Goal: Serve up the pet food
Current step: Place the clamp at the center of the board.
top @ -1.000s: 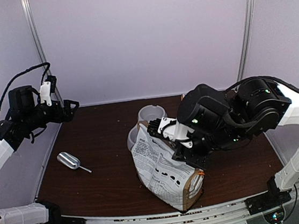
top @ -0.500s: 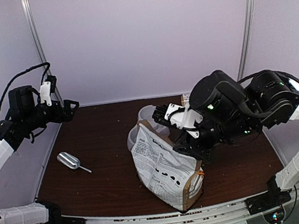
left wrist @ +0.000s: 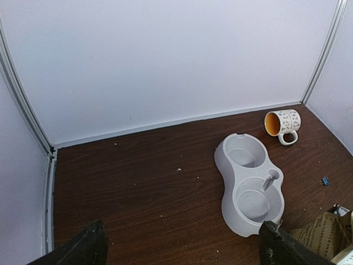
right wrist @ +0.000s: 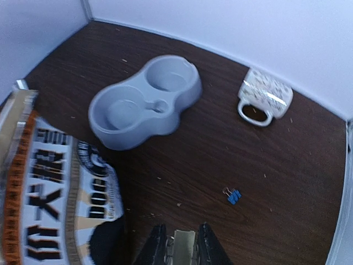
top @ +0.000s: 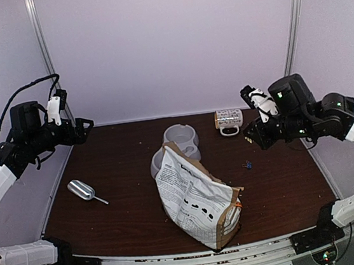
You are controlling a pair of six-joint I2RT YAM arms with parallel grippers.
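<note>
No pet food shows; it is hidden inside the printed paper bag (top: 194, 201) (right wrist: 44, 187), which stands front-centre with its top crumpled. Behind the bag sits the grey double bowl (top: 180, 135) (left wrist: 248, 182) (right wrist: 143, 105), both wells bare. My right gripper (top: 250, 141) (right wrist: 182, 245) hangs above the table, right of the bag. Its jaws stand narrow, shut on a small tan piece (right wrist: 185, 248) that I cannot identify. My left gripper (top: 85, 127) (left wrist: 182, 251) is raised at the far left, wide open and holding nothing.
A metal scoop (top: 81, 190) lies on the left of the table. A patterned mug (top: 229, 121) (left wrist: 282, 122) (right wrist: 265, 95) lies on its side at the back right. A blue binder clip (top: 248, 164) (right wrist: 234, 195) rests on the wood, right of the bag.
My right arm has pulled back from the bag's top, up and to the right, uncovering the mug and the blue clip. The left arm has not moved.
</note>
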